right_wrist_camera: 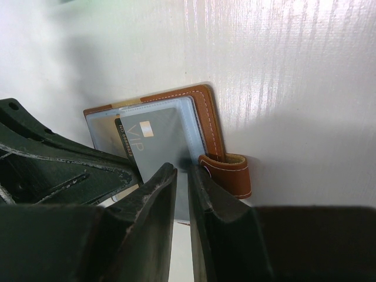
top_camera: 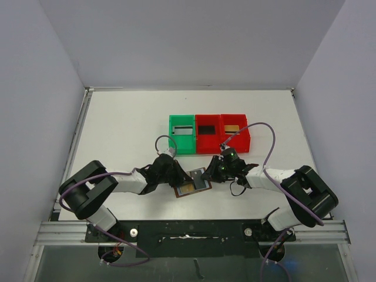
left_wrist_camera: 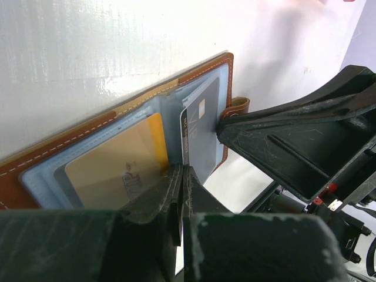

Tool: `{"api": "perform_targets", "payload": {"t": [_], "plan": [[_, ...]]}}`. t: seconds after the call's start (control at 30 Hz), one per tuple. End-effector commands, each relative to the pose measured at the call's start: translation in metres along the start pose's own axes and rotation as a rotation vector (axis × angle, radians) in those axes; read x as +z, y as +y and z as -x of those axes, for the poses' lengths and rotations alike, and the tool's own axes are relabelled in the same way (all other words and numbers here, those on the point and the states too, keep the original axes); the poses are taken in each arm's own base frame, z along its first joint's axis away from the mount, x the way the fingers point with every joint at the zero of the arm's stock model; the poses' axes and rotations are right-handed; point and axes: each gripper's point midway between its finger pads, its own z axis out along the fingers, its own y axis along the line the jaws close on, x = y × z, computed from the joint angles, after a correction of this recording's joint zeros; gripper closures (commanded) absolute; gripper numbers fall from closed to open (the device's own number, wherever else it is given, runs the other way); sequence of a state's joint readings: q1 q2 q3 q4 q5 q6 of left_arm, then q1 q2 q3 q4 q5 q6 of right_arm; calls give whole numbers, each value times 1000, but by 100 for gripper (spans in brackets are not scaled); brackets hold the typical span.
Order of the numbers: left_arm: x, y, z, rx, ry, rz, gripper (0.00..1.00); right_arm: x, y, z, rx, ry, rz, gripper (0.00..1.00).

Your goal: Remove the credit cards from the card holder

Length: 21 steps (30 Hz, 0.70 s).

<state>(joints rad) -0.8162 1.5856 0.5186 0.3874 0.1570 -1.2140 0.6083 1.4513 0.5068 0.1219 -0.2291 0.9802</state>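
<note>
Card holder (top_camera: 192, 183) lies open on the white table (top_camera: 117, 129), with the red and green bins (top_camera: 205, 145) a little way behind it. Two credit cards (top_camera: 201, 181) sit in its pockets: a gold card (left_wrist_camera: 117, 164) and a grey card (left_wrist_camera: 202, 126). The left gripper (left_wrist_camera: 179, 179) is squeezed tight over its middle, between the two cards; I cannot tell if it pinches anything. The right gripper (right_wrist_camera: 182, 188) nips its edge just beside the snap tab (right_wrist_camera: 226, 173).
</note>
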Motion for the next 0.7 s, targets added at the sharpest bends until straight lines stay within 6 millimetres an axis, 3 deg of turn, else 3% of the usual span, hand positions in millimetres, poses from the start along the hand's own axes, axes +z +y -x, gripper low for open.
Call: {"api": "perform_targets", "payload": {"t": [0.0, 0.47, 0.67], "plan": [[-5, -16, 5, -1, -14, -73, 100, 0, -33, -12, 5, 35, -134, 82], [-17, -4, 3, -8, -19, -46, 100, 2, -31, -10, 4, 32, -129, 82], [-17, -8, 4, -3, -17, -56, 100, 1, -13, -7, -33, 41, -52, 78]]}}
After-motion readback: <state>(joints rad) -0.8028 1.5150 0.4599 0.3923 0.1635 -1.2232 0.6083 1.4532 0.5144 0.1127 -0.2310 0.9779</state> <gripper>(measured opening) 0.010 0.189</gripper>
